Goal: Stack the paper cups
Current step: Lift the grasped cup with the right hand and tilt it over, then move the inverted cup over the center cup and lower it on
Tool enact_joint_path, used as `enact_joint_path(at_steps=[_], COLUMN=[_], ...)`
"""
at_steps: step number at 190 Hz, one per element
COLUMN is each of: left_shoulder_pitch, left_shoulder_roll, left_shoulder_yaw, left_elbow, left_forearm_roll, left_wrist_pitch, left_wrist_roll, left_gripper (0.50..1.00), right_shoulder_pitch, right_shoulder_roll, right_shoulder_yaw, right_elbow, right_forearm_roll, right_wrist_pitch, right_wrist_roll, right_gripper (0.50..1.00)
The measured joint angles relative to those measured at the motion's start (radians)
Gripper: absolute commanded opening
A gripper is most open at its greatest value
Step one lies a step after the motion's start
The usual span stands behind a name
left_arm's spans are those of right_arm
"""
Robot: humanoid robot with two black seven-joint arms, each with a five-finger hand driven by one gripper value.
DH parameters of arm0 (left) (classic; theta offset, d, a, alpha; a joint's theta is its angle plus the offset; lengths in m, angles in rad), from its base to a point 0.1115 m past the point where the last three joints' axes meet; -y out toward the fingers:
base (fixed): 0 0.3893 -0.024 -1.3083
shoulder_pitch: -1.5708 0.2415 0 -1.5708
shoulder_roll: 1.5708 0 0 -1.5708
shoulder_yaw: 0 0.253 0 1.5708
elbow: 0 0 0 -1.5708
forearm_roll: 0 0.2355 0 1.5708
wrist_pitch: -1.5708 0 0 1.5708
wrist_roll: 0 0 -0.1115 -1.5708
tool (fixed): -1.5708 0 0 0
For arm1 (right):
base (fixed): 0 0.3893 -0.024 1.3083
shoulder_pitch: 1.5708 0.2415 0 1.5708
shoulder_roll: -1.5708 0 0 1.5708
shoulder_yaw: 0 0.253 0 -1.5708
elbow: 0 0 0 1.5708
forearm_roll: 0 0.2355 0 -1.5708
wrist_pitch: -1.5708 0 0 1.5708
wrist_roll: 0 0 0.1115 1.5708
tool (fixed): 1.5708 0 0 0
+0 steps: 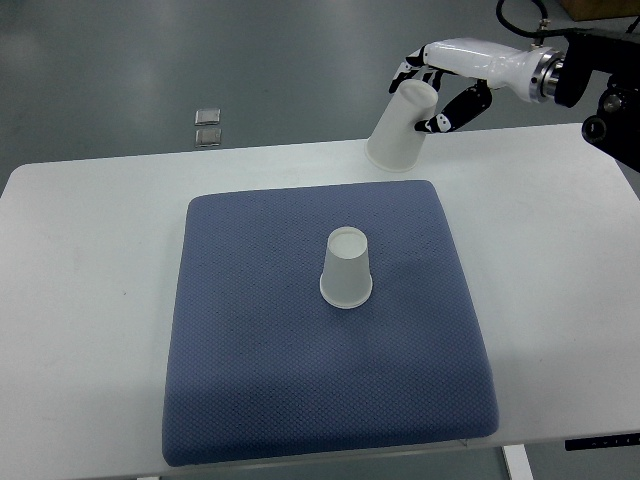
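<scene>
One white paper cup (346, 268) stands upside down near the middle of the blue mat (250, 350). A second white paper cup (401, 127) is held upside down and tilted above the table's far edge, beyond the mat's back right corner. My right hand (437, 88) grips that cup near its base, fingers curled around it; its arm comes in from the upper right. The left arm is out of the picture.
The blue textured mat lies on a white table (90, 260). Two small square metal pieces (208, 126) sit on the grey floor beyond the table's far edge. Dark robot hardware (605, 80) shows at the upper right corner.
</scene>
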Motion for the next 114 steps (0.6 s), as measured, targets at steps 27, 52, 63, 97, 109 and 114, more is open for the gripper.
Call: enact_joint_path(at_steps=[27, 52, 63, 97, 109, 114], left_shoulder_pitch=[0.000, 0.000, 0.000, 0.000, 0.000, 0.000], left_shoulder_roll=[0.000, 0.000, 0.000, 0.000, 0.000, 0.000], left_shoulder_yaw=[0.000, 0.000, 0.000, 0.000, 0.000, 0.000], left_elbow=[0.000, 0.000, 0.000, 0.000, 0.000, 0.000], left_forearm_roll=[0.000, 0.000, 0.000, 0.000, 0.000, 0.000], left_wrist_pitch=[0.000, 0.000, 0.000, 0.000, 0.000, 0.000], left_wrist_roll=[0.000, 0.000, 0.000, 0.000, 0.000, 0.000], left_gripper=[1.000, 1.000, 1.000, 1.000, 1.000, 1.000], right_shoulder_pitch=[0.018, 0.019, 0.014, 0.008, 0.001, -0.004], right_shoulder_roll=[-0.039, -0.049, -0.045, -0.029, -0.020, -0.016], right_shoulder_yaw=[0.008, 0.028, 0.030, 0.031, 0.030, 0.029], right_elbow=[0.137, 0.204, 0.217, 0.250, 0.253, 0.253], right_forearm_roll=[0.001, 0.002, 0.002, 0.011, 0.012, 0.012], right_wrist_pitch=[0.070, 0.130, 0.144, 0.161, 0.164, 0.165], right_wrist_roll=[0.014, 0.016, 0.016, 0.012, 0.009, 0.008], right_gripper=[0.500, 0.500, 0.500, 0.500, 0.500, 0.500])
